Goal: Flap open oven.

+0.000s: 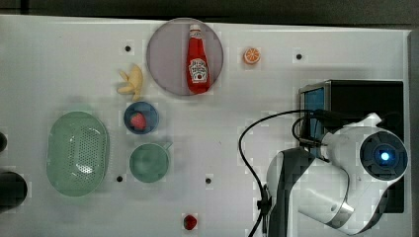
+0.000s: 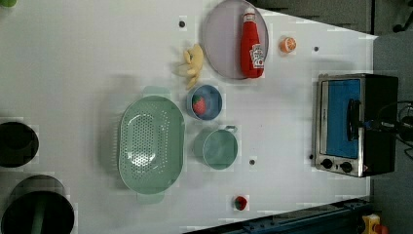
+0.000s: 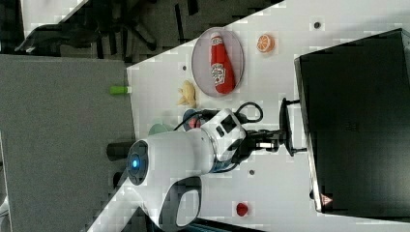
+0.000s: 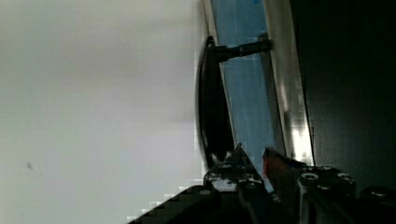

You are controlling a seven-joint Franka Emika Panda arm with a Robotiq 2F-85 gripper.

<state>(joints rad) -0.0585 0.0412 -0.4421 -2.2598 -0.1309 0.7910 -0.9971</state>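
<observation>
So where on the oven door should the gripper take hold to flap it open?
On the dark bar handle, which stands off the blue glass door on posts. Come at the oven from above, as the gripper does, one finger slipped behind the bar.

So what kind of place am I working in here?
Likely a lab tabletop staged as a mock kitchen: a white table with bolt holes, an oven, toy food like the ketchup bottle, and a colander.
</observation>
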